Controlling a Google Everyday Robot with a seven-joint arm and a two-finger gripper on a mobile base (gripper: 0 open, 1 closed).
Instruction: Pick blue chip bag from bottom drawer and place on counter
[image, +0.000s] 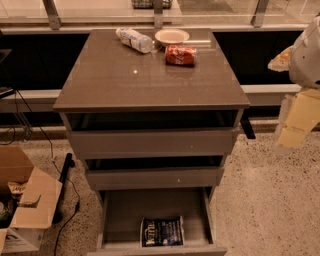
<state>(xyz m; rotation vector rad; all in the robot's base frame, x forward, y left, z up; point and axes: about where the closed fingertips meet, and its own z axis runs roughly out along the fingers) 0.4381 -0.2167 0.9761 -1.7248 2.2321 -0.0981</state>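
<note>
Since the blue chip bag (161, 231) lies flat on the floor of the open bottom drawer (150, 205), just behind the front panel and roughly midway between the side walls, the reach looks best made steeply from above and from the front. The two upper drawers stand partly out and overhang the rear of the box. A crinkly bag probably wants a pinch across its short width, near the middle. Its long axis runs left to right, parallel to the front panel, with the white lettering at its left end. Up on the counter (150, 80) sit a clear bottle (134, 39), a bowl (172, 36) and a red can (180, 55), all towards the back. The gripper (297, 122) hangs well apart at the right edge, beside the cabinet, carrying nothing that I can see; it is fully open.
</note>
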